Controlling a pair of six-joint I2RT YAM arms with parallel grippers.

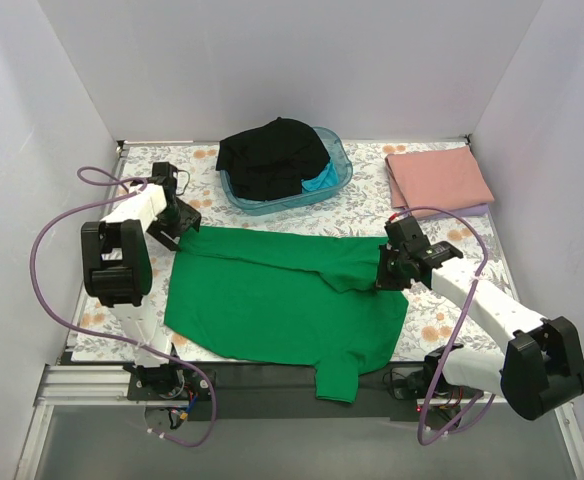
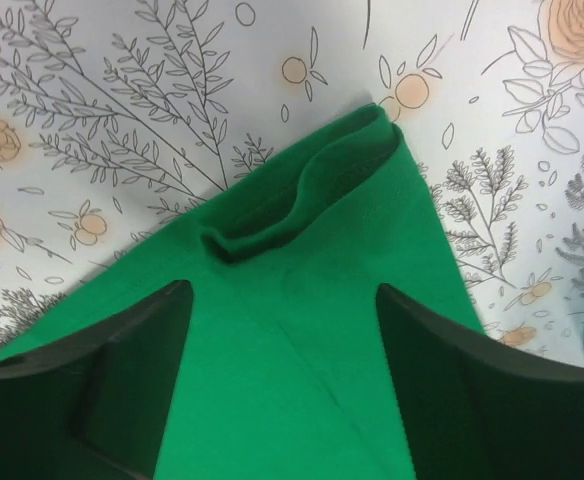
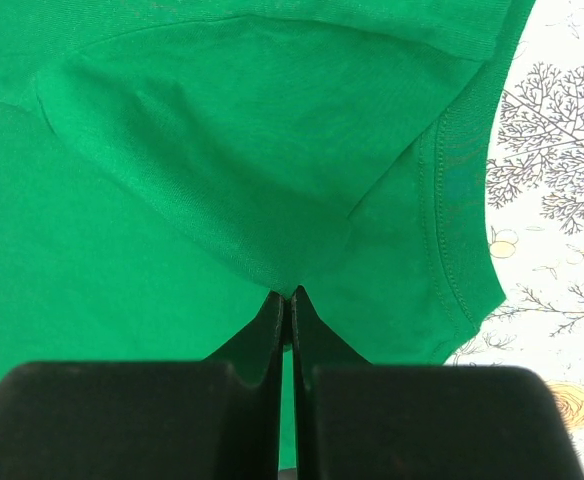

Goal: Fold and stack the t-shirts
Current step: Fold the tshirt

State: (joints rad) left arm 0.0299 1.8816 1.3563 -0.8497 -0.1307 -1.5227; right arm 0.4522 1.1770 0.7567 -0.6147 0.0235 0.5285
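Folding looks to be at an early stage on the bright green soft-fabric t-shirt [image 1: 272,300], which lies spread on the floral-patterned tabletop [image 1: 362,205] between the two grippers, with one sleeve reaching past the near edge. The right gripper [image 3: 289,295] is clenched on a pinch of green cloth. A ridge of fabric rises away from its tips, and the stitched sleeve hem is just to its right. The left gripper [image 2: 280,300] is released, its fingers spread wide over the shirt's corner, where a small rumpled roll sits just ahead of the tips. Whether the pads touch the cloth I cannot tell. To fold well, I judge the left gripper should come down and pinch that corner firmly before the right one moves, so both edges travel together and the crease runs straight. A one-sided pull would likely drag the shirt askew. Beyond the right gripper, well apart, lies a folded dusty pink t-shirt [image 1: 438,178]. Farther out between the two grippers, a translucent blue plastic tub [image 1: 344,165] holds a black t-shirt [image 1: 272,158].
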